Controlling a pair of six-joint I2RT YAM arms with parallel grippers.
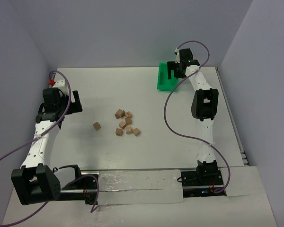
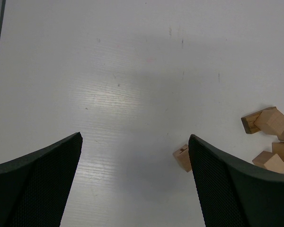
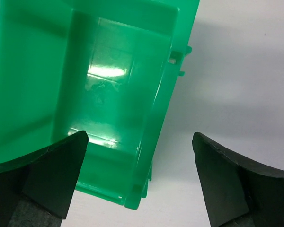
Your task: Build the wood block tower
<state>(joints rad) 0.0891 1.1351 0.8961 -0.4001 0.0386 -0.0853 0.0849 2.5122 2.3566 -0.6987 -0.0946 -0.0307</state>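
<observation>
The left arm [image 1: 40, 137] reaches along the left side of the desk [image 1: 146, 156], its left tool [image 2: 135, 142] spread wide, holding nothing, low over bare surface. Just right of it the wood blocks [image 1: 125, 124] lie loose mid-desk, one set apart leftward. Far back, the right tool [image 3: 139, 137], fingers spread, straddles the side wall of the green bin [image 3: 156, 104].

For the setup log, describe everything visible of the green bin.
The green bin is a glossy plastic box, rectangular and open-topped, with thin walls and small tabs on one outer side. It sits on the white table at the back, just right of centre, apart from the wood blocks. Its shiny floor shows no block in the part seen. The open right gripper hangs over it, one finger above the inside, the other outside its wall; contact cannot be told.
</observation>
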